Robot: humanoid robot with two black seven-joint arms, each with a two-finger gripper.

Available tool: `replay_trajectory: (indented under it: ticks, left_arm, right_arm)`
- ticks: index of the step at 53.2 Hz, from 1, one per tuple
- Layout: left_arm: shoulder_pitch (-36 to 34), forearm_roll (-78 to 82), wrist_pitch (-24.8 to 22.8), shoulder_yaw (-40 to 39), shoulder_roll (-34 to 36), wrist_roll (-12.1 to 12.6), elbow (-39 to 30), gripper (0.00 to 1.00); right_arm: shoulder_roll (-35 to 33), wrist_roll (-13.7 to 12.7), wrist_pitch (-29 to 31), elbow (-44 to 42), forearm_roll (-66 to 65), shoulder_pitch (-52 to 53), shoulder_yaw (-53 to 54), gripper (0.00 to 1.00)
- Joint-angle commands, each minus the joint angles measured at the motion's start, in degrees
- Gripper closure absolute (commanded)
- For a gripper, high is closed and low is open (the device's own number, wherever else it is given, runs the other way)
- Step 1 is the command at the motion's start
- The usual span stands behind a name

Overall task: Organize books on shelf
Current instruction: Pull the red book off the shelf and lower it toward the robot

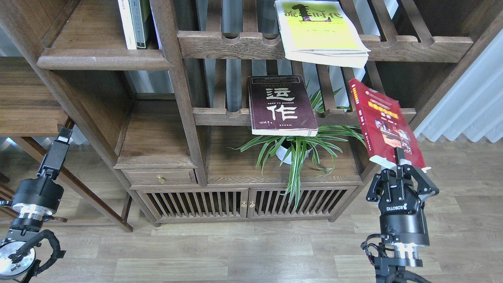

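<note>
My right gripper [399, 167] is shut on the lower edge of the red book [383, 118] and holds it tilted in the air, in front of the bookcase's right side and off the racks. The maroon book [281, 104] lies flat on the middle slatted rack. The yellow-green book [320, 29] lies on the upper slatted rack, overhanging its front rail. The solid shelf [104, 63] with a rounded lip is at the upper left, with thin upright volumes [135, 23] at its right end. My left gripper [63, 135] hangs far left, away from all the books; its fingers cannot be told apart.
A spider plant in a white pot [292, 151] stands on the cabinet top under the maroon book. The slatted rails [232, 43] run across the middle. A white curtain [467, 102] hangs at the right. A wooden side table [27, 102] is at the left.
</note>
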Motion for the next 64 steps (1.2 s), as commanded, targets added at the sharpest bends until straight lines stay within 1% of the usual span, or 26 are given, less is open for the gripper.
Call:
replay_trajectory:
  ticks: [1,6,9,15,21,25,26,33,37,43,48,53,57,64]
  left_arm:
    - [0.06,0.04,0.00,0.30,-0.26,0.01,0.33,0.00]
    - [0.32,0.13,0.00,0.57,-0.43,0.36,0.33,0.00]
    - [0.41,0.13,0.00,0.92,-0.43,0.36,0.33,0.00]
    - [0.58,0.04,0.00,1.62,-0.61,0.19,0.33,0.00]
    - [0.59,0.04,0.00,3.90,-0.70,-0.17,0.33,0.00]
    - [0.67,0.04,0.00,6.54,-0.70,0.01,0.68,0.00]
    - [0.85,-0.05,0.00,7.50,-0.70,0.36,0.86,0.00]
    - [1.29,-0.05,0.00,10.76,-1.13,0.80,1.30,0.00]
    - [1.11,-0.05,0.00,11.29,-2.71,0.71,2.26,0.00]
    - [0.50,-0.13,0.00,11.38,-3.33,0.71,3.67,0.00]
    - [1.46,-0.92,0.00,12.52,-4.03,0.89,4.02,0.00]
    - [1.81,-3.64,0.00,16.38,-5.53,0.80,3.59,0.00]
    - [3.04,-8.12,0.00,21.82,-6.41,0.89,1.92,0.00]
    - [3.48,-13.76,0.00,28.86,-9.13,0.89,-0.55,0.00]
  right_arm:
    - [-5.67,0.17,-0.02,-0.24,0.06,-3.88,-4.95,0.96]
    - [-9.98,0.43,-0.02,-0.77,0.41,-6.78,-8.02,0.96]
    - [-11.30,0.43,-0.02,-1.12,0.50,-8.27,-8.81,0.95]
    - [-12.70,0.43,-0.02,-2.00,0.50,-10.30,-11.01,0.95]
    - [-13.06,0.43,-0.02,-3.49,0.32,-9.77,-14.18,0.95]
    - [-12.80,0.43,-0.02,-5.25,-0.12,-8.37,-16.81,0.95]
    - [-12.71,0.52,-0.02,-5.86,-0.29,-7.32,-17.77,0.95]
    - [-12.01,0.70,-0.02,-9.29,-1.08,-1.16,-22.87,0.95]
    - [-11.57,0.70,-0.02,-9.82,-1.17,0.60,-23.67,0.95]
    - [-10.95,0.70,-0.02,-10.26,-1.44,2.97,-24.02,0.95]
    - [-9.72,0.70,-0.02,-12.37,-1.70,4.91,-26.13,0.95]
    - [-9.72,0.61,-0.02,-14.74,-2.14,5.79,-27.89,0.95]
    - [-9.54,0.61,-0.02,-16.50,-2.93,6.84,-29.29,0.95]
    - [-9.19,0.26,-0.02,-16.94,-3.28,8.42,-32.19,0.94]
